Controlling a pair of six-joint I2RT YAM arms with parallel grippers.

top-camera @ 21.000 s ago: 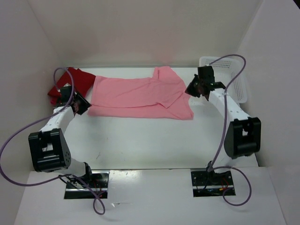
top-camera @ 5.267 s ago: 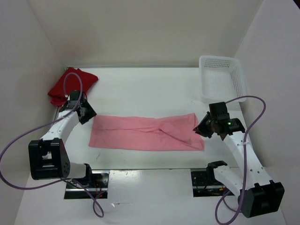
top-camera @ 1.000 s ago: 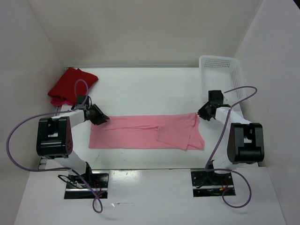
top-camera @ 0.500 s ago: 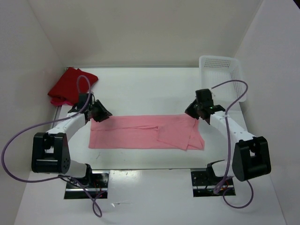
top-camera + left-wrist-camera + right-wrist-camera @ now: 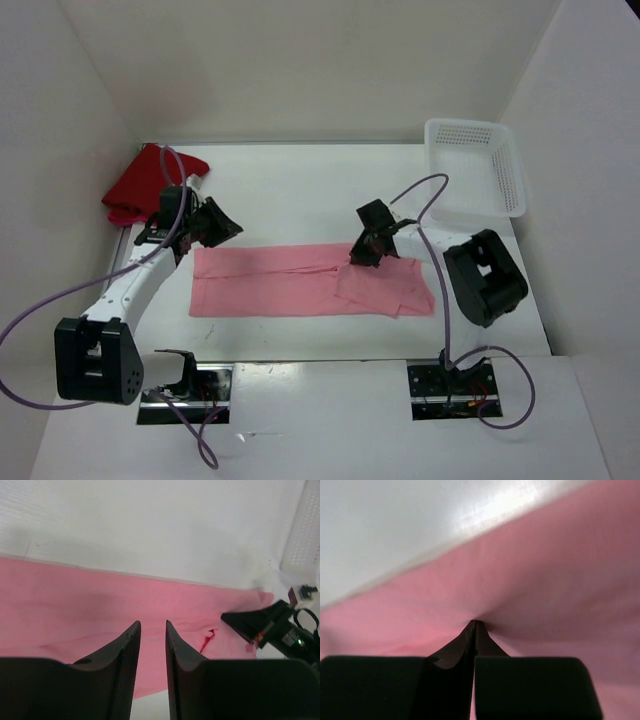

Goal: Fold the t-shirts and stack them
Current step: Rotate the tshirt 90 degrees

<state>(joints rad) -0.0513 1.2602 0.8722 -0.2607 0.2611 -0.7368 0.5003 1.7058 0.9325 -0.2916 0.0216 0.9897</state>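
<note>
The light pink shirt (image 5: 290,283) lies mid-tabletop (image 5: 300,190), folded only to a long strip, right fingers (image 5: 362,255) shut, just above it near its far edge, left fingers (image 5: 224,226) narrowly parted, empty, above its left end; beyond, the red cloth (image 5: 140,186) sits bunched, nothing stacked.

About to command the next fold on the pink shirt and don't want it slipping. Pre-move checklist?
1. Right fingers holding the far edge of the pink shirt: cannot tell, they are shut but whether any cloth is between them does not show.
2. Number of layers in that pinch, if any: cannot tell.
3. Left fingers open, nothing between them: ok.
4. Shirt's left end held: not ok, the left fingers hover by it and grip nothing.
5. Red shirt apart from the pink one, in the far-left corner: ok.
6. Basket out of the way, far right: ok.
</note>
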